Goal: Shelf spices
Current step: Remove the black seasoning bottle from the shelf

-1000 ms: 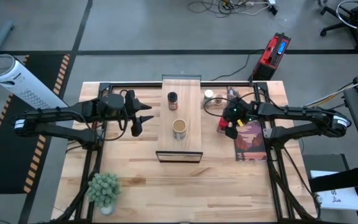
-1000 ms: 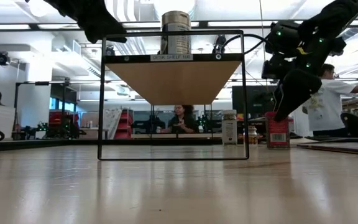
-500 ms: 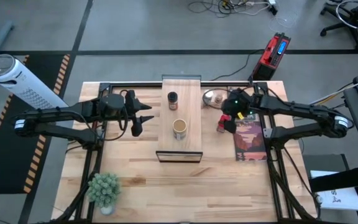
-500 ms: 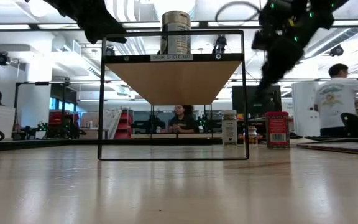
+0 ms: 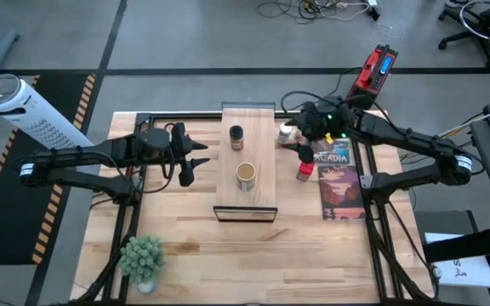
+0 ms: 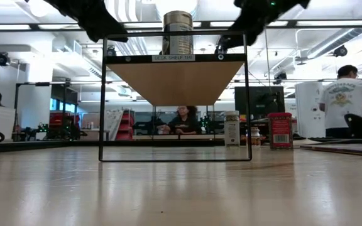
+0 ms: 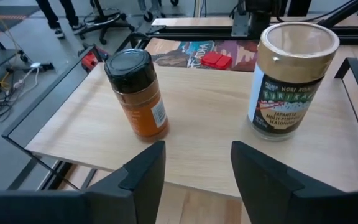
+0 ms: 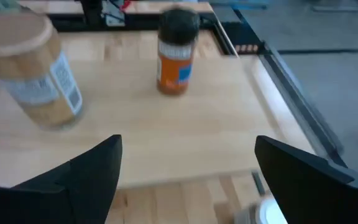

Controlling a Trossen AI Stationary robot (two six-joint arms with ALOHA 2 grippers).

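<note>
The shelf (image 5: 247, 204) is a pale board raised on a black wire frame at mid-table. On it stand the dark black-lidded jar (image 5: 236, 136) (image 7: 135, 93) and the tan-topped round jar (image 5: 246, 175) (image 7: 291, 81). To the shelf's right, the white-capped jar (image 5: 286, 132) (image 6: 232, 129) and the red tin (image 5: 304, 170) (image 6: 280, 130) stand on the tabletop. My right gripper (image 5: 299, 143) (image 8: 191, 186) is open, raised beside the white-capped jar, facing the shelf. My left gripper (image 5: 196, 160) (image 7: 197, 180) waits open at the shelf's left side.
A flat printed game box (image 5: 340, 183) lies on the table right of the red tin. A small potted plant (image 5: 143, 255) stands near the table's near left corner. The shelf's wire frame (image 6: 102, 100) has thin posts. People show in the room beyond the table.
My right gripper has risen from beside the red tin and moved toward the table's far edge and left, ending beside the white-capped jar and turned toward the shelf. The red tin and the jars have stayed where they were.
</note>
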